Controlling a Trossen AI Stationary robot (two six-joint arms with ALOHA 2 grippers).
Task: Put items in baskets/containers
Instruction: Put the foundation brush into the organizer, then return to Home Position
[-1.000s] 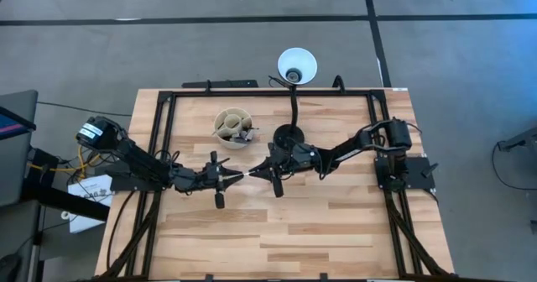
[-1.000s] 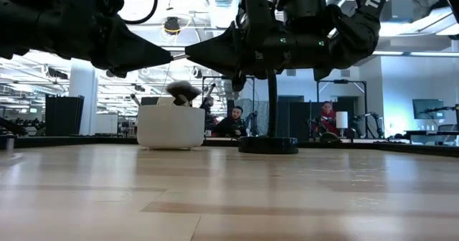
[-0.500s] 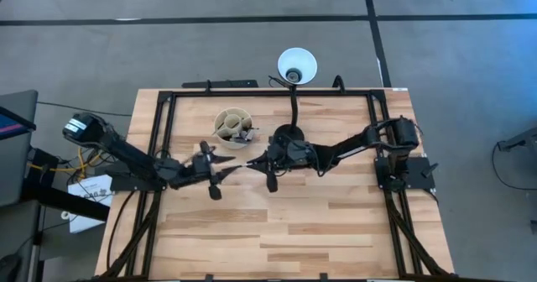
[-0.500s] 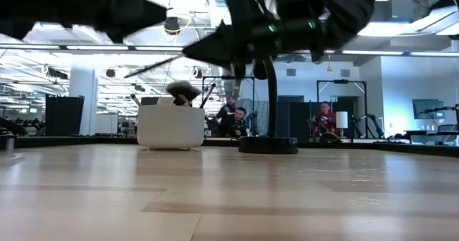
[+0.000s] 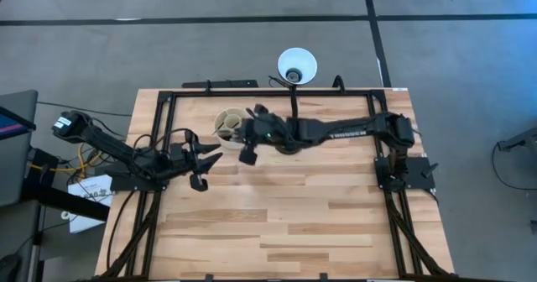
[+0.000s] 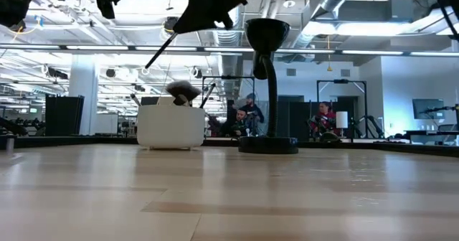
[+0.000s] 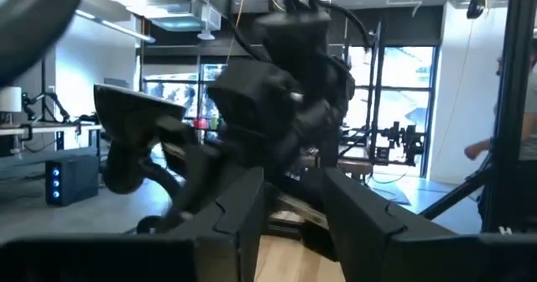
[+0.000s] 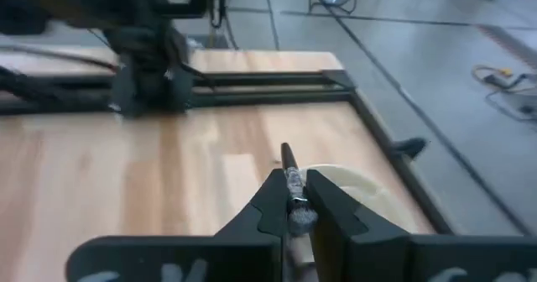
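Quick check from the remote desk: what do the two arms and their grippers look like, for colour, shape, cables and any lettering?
Both arms are dark, jointed links. The right arm carries pale lettering along its forearm. The left arm ends in a pale-labelled joint with yellow and dark cables beside it. The right gripper has two black, wedge-shaped fingers; the left gripper has two black, tapered ones.
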